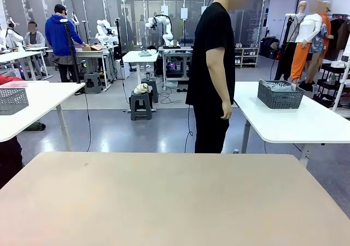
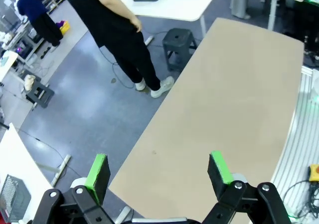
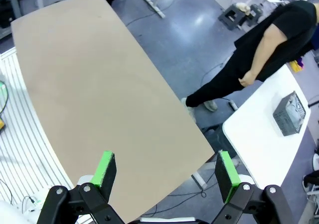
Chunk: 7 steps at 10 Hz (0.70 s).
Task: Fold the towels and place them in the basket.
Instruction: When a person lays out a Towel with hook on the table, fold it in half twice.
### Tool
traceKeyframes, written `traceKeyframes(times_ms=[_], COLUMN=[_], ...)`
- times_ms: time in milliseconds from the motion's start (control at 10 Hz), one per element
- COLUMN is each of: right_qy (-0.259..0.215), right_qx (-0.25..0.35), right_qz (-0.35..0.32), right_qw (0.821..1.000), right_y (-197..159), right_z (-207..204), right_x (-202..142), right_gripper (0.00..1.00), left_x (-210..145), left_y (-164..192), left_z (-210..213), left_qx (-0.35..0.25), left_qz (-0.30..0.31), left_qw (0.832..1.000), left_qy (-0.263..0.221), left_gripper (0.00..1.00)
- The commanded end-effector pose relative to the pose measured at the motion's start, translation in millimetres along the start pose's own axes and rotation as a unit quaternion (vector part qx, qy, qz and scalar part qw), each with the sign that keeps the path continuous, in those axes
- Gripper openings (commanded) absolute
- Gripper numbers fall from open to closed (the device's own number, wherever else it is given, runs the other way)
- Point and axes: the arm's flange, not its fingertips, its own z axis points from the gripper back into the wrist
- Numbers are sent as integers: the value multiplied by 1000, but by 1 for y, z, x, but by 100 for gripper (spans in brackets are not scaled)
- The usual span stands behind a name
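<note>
Left fingers spread wide, right fingers likewise, clamped on nothing. Basket far right on white counter, pale lump inside, perhaps a towel. Likely soft, light, floppy: pinch corners. Person standing just left of it.

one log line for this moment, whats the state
left fingers: open, over beige table | right fingers: open, over same table | basket: on white side table | person: standing at far side
</note>
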Motion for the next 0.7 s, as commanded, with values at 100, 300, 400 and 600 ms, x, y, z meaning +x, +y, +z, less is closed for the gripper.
traceKeyframes(times_ms=[100, 300, 400, 600], right_qy=[7, 24, 29, 35], right_qx=[48, 60, 61, 59], right_qz=[31, 46, 54, 61], right_qw=[998, 997, 996, 996], right_y=[-15, -15, -14, -12], right_z=[11, 17, 20, 23], right_x=[0, 1, 2, 5], right_gripper=[100, 100, 100, 100], left_x=[5, 7, 8, 10], left_y=[9, 10, 10, 8], left_z=[1, -2, -3, -2], left_qx=[-31, -51, -61, -71], left_qz=[-20, -37, -47, -45], left_qw=[999, 998, 997, 996], left_qy=[-11, 1, 9, 11], left_gripper=[100, 100, 100, 100])
